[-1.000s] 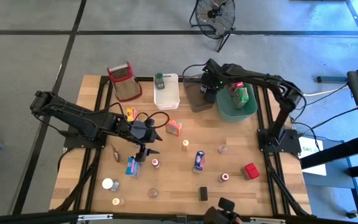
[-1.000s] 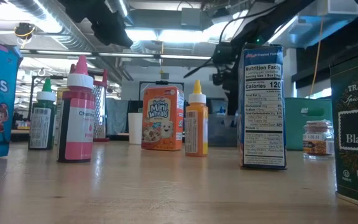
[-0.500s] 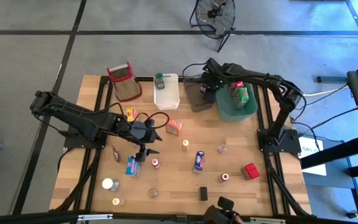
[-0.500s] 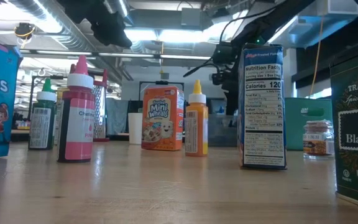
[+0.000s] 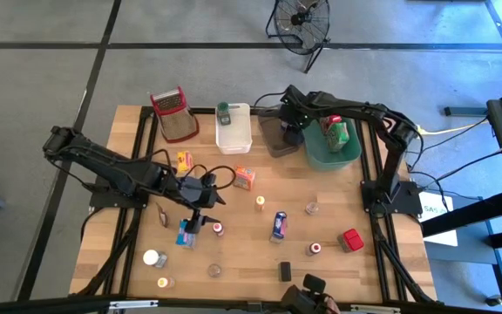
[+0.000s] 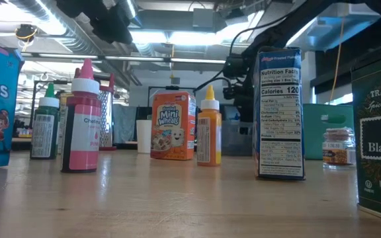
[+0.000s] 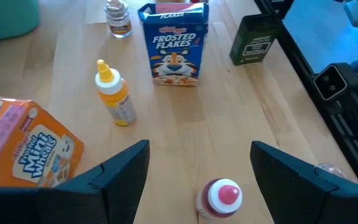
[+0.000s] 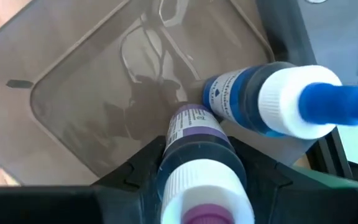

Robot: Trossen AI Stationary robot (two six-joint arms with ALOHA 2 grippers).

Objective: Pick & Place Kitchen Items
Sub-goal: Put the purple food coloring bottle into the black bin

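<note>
Right gripper (image 8: 191,177) hung over the grey bin (image 8: 73,106) at the tabletop's far edge, fingers (image 8: 129,177) closed on a purple-capped squeeze bottle (image 8: 197,155) held just above the bin's floor. Beside it, inside the same bin, lay a blue-capped squeeze bottle (image 8: 272,102), touching the purple one. Seen from above, sat between the white bin (image 5: 234,128) and the green bin (image 5: 331,150), the latter holding a green carton (image 5: 338,131). Left gripper (image 7: 194,171) hovered over the tabletop's middle-left, fingers (image 7: 123,171) spread wide and empty, directly above a red-capped bottle (image 7: 221,198) standing upright. Ahead of it stood a yellow-capped orange bottle (image 7: 114,93), a Frosted Flakes box (image 7: 174,43), a dark green pepper tin (image 7: 257,38) and a small clear jar (image 7: 118,15); near one finger, a Mini Wheats box (image 7: 23,146). Elsewhere on the wood: a red box (image 5: 350,239) toward the right edge, a white-capped jar (image 5: 152,258) and an orange-capped jar (image 5: 163,283) near the front-left corner, a red-topped box grater (image 5: 172,113) at the far-left corner.
</note>
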